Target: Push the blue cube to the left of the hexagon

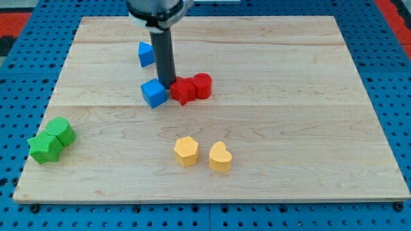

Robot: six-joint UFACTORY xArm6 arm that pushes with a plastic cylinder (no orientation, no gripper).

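Observation:
The blue cube lies a little left of the board's middle. My tip rests at its upper right corner, between it and a red star-shaped block. The yellow hexagon lies lower down, toward the view's bottom, to the right of the cube. A second blue block lies above the cube, partly hidden behind the rod.
A red cylinder touches the red star on its right. A yellow heart-shaped block sits right of the hexagon. A green star and a green cylinder sit at the wooden board's left edge.

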